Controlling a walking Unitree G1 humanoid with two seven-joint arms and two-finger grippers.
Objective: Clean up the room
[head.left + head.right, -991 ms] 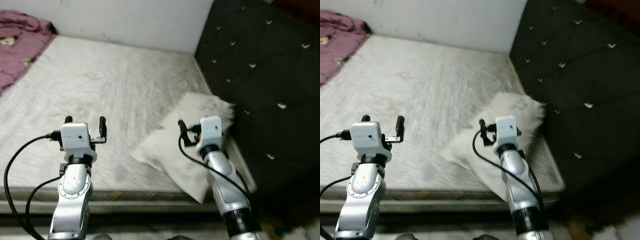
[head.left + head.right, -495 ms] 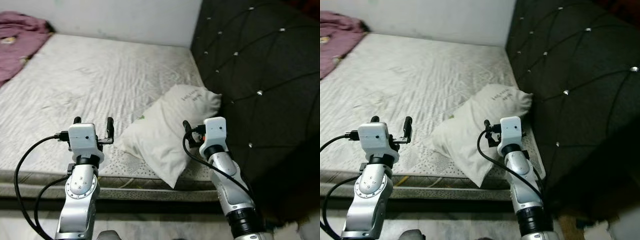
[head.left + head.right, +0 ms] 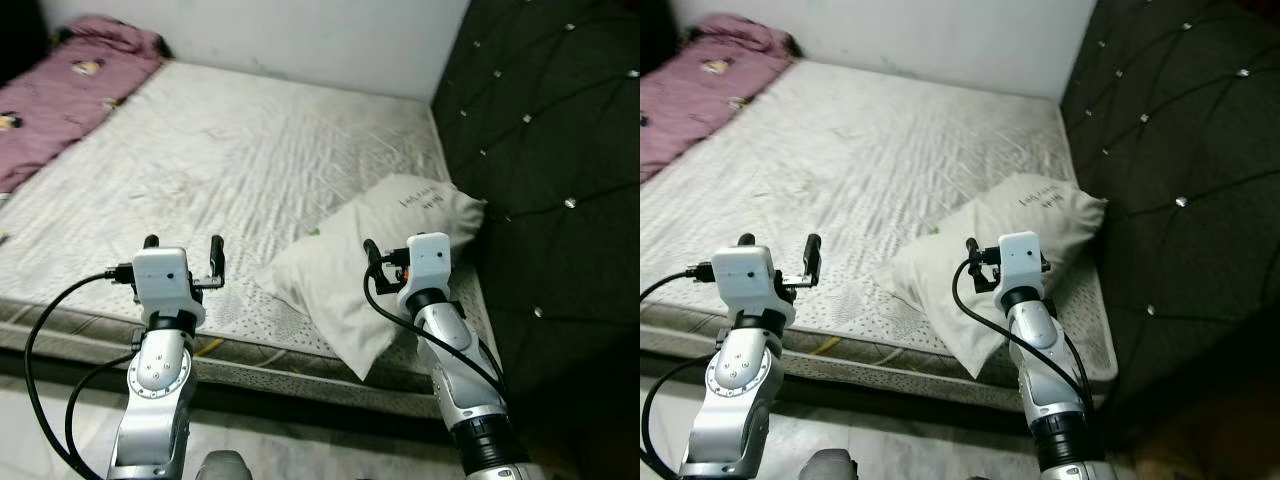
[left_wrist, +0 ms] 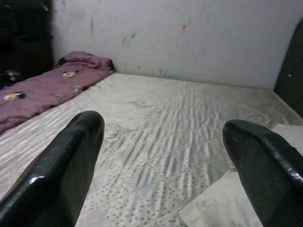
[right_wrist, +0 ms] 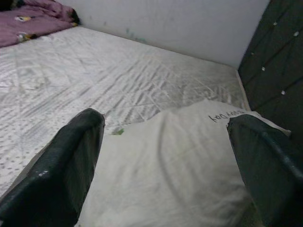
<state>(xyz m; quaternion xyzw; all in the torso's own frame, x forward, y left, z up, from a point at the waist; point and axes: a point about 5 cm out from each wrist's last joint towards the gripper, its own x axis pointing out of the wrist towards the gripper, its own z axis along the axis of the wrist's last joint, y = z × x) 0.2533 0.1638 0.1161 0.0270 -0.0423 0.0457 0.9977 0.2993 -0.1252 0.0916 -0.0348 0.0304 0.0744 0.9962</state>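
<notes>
A white pillow (image 3: 335, 285) lies on the bare grey-white mattress (image 3: 240, 150), near its front edge and beside the dark headboard. My right gripper (image 3: 398, 250) hovers over the pillow's near side. In the right wrist view the right gripper (image 5: 165, 142) is open, and the pillow (image 5: 175, 165) lies below and ahead, between the fingers. My left gripper (image 3: 183, 244) is open above the mattress's front edge, left of the pillow. A purple blanket (image 3: 70, 90) is bunched at the far left of the bed.
The black tufted headboard (image 3: 560, 150) rises along the right side. A white wall (image 3: 300, 35) runs behind the bed. The mattress's front edge (image 3: 250, 350) sits just below my grippers, with pale floor (image 3: 60, 420) beneath.
The camera has shifted, so more of the bed's left side and the purple blanket now shows. Both arms hold the same raised pose, with fingers still apart.
</notes>
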